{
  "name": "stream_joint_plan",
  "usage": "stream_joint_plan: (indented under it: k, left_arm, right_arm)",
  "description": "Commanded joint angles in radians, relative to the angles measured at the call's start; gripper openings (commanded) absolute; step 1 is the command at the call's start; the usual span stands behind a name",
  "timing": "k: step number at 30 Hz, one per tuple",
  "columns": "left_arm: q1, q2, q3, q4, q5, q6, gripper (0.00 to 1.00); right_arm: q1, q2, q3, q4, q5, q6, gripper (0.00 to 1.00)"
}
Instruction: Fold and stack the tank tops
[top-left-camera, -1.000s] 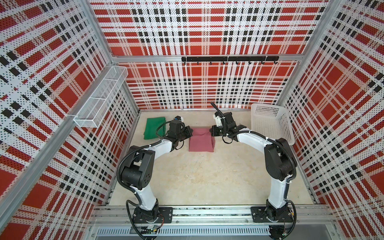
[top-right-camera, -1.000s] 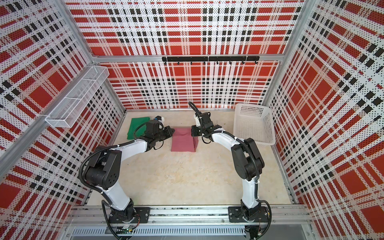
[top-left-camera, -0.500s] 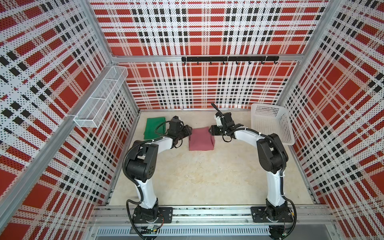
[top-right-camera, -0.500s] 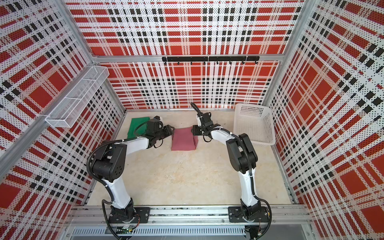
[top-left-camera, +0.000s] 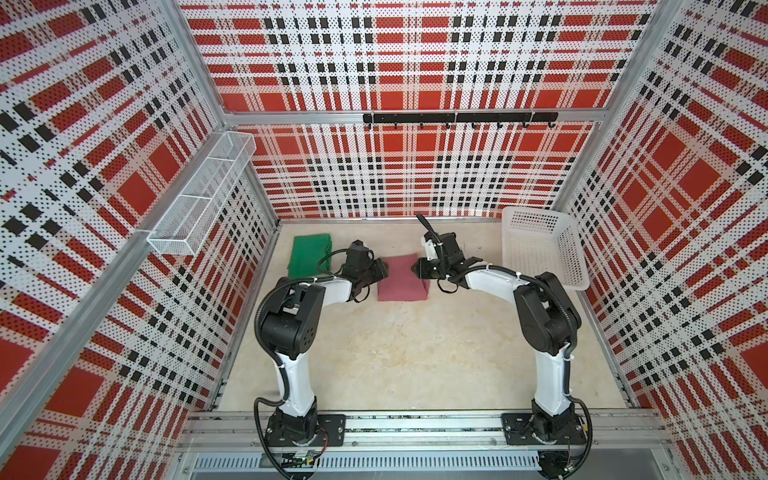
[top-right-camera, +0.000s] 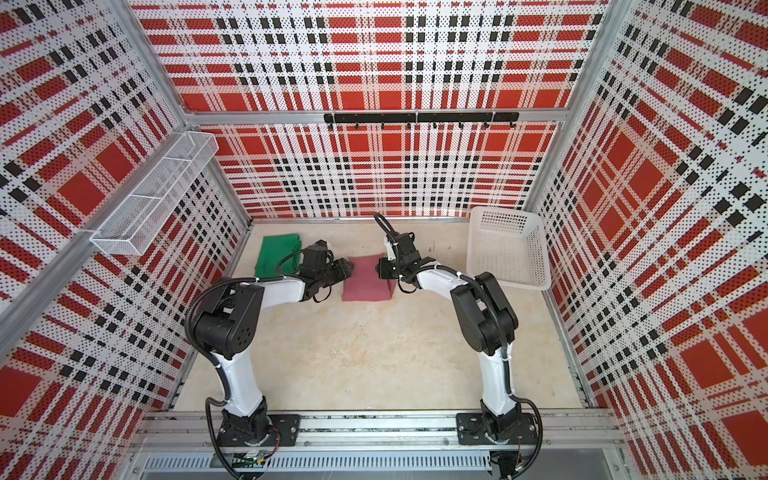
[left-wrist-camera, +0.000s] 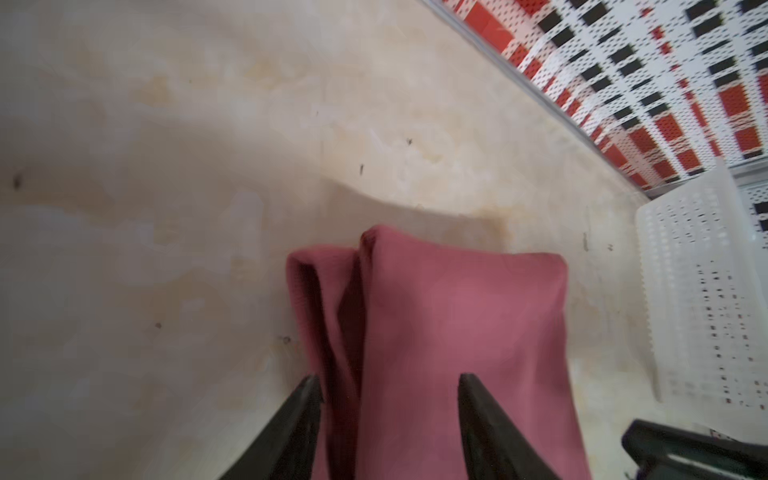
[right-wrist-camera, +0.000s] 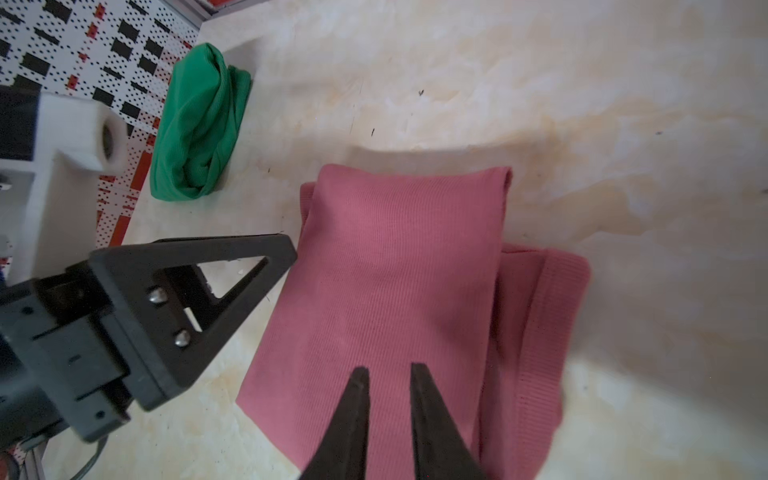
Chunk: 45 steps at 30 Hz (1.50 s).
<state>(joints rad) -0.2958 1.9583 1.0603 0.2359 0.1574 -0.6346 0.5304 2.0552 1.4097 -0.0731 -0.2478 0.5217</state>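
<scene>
1. Dusty rose-pink, ribbed and soft, the folded cloth tank top (top-left-camera: 401, 282) lies as a plump rectangle on the beige marbled tabletop (top-left-camera: 395, 353). It sits toward the far wall, between my two claws.
2. In the right wrist view this pink top (right-wrist-camera: 395, 270) shows a smooth upper layer. A lower layer with a ribbed hem sticks out along one side.
3. The bright green cloth tank top (top-left-camera: 309, 259) lies folded but somewhat bunched in the far left corner. It is close to the left wall and well apart from the pink one.
4. My left claw (left-wrist-camera: 386, 382) is spread, and its fingers straddle the pink top's left edge with cloth under the gap.
5. My right claw (right-wrist-camera: 388, 370) is only narrowly parted at the pink top's right side, and pink shows through the slim gap.
6. The white perforated plastic basket (top-left-camera: 523, 226) stands at the far right by the wall, near my right arm and apart from the pink top.
7. A wide stretch of bare tabletop runs from the pink top's near edge to my bases.
</scene>
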Motion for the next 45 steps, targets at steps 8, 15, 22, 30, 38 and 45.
stream_joint_plan:
  k: [8, 15, 22, 30, 38, 45]
  left_arm:
    - [-0.009, -0.019, -0.033, 0.202, 0.092, -0.054, 0.63]
    - [0.057, -0.141, -0.053, 0.212, 0.136, -0.066, 0.71]
    - [0.132, -0.094, -0.081, 0.219, 0.155, -0.119, 0.59]
    - [0.063, -0.016, -0.079, 0.255, 0.2, -0.148, 0.85]
    - [0.057, -0.014, -0.181, 0.255, 0.209, -0.14, 0.99]
    - [-0.005, 0.052, -0.193, 0.259, 0.269, -0.149, 0.9]
  right_arm:
    - [-0.038, 0.057, -0.069, 0.071, 0.026, 0.024, 0.2]
    - [-0.024, -0.078, -0.047, -0.016, 0.068, -0.012, 0.36]
    - [0.069, -0.077, 0.02, -0.055, 0.136, -0.008, 0.38]
    - [-0.016, -0.109, -0.118, 0.057, 0.074, 0.135, 0.62]
    - [-0.074, -0.085, -0.184, 0.079, -0.059, 0.156, 0.8]
    - [-0.079, 0.005, -0.16, 0.116, -0.14, 0.172, 0.84]
